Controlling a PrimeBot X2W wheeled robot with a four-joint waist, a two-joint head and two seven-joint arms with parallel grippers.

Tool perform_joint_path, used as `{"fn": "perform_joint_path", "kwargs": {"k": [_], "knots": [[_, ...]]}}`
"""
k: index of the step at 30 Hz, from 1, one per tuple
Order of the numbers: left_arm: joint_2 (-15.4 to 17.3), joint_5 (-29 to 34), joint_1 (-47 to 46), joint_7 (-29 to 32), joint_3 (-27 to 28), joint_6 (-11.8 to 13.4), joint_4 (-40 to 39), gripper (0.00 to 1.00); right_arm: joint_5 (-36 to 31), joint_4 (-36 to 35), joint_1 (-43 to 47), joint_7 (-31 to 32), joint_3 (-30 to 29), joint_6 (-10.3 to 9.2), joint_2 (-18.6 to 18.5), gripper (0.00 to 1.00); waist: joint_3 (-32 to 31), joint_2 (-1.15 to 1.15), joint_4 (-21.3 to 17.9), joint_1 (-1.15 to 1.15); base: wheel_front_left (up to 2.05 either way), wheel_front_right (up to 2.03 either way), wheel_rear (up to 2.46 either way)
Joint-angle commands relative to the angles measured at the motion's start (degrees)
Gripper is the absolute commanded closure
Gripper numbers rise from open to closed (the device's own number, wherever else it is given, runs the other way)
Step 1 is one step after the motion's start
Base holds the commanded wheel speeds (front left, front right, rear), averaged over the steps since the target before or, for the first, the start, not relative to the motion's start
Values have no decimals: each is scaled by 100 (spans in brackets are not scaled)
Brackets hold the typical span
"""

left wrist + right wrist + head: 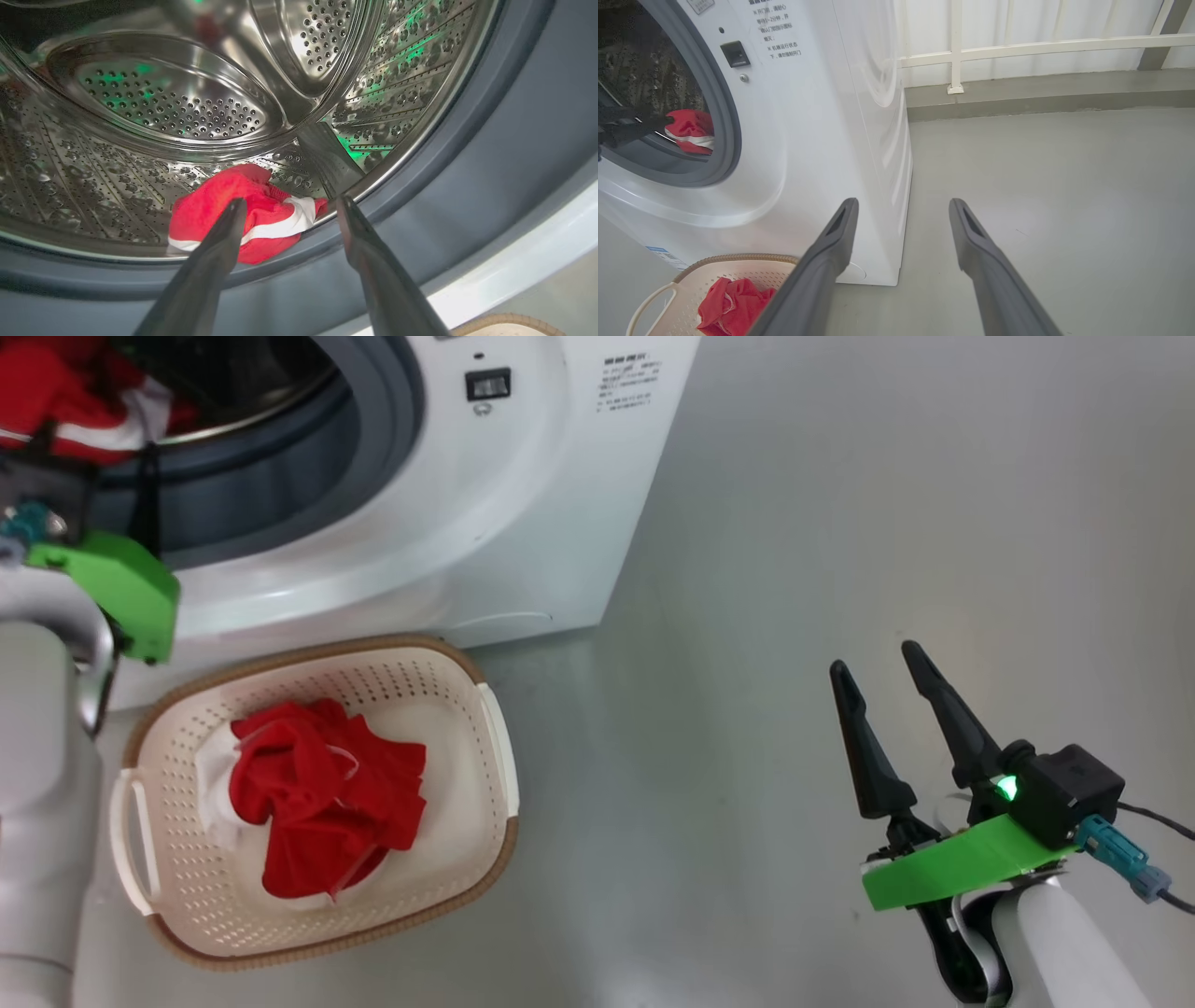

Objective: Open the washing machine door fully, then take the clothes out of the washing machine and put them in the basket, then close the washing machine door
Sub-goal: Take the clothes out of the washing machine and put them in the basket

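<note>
The washing machine [523,504] stands with its drum mouth uncovered; the washing machine door is out of view. A red garment with white trim [210,205] lies at the front lip of the steel drum [177,107]. My left gripper [290,201] is open at the drum mouth, its tips on either side of this garment, and nothing is gripped. More of the clothes, another red piece [327,793], lie in the cream basket [499,747] on the floor before the machine. My right gripper [873,658] hangs open and empty over bare floor to the right.
The grey rubber gasket [490,163] rings the drum mouth. A white railing [1017,46] and low kerb run along the back wall right of the machine. Grey floor [840,523] stretches to the right of the machine and basket.
</note>
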Motion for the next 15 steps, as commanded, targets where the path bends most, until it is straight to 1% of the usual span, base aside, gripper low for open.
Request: {"fn": "perform_joint_path", "kwargs": {"k": [1, 8, 15], "knots": [[368, 96, -360, 71, 37, 98, 149, 0, 72, -160, -137, -36, 148, 36, 4, 0, 297, 0, -139, 0, 0, 0, 0], [579, 274, -1112, 234, -168, 161, 934, 0, 146, -208, -335, -36, 237, 36, 4, 0, 598, 0, -263, 0, 0, 0, 0], [728, 391, -1583, 349, -336, 211, 1437, 0, 192, -253, -440, -36, 344, 36, 5, 0, 812, 0, -376, 0, 0, 0, 0]]}}
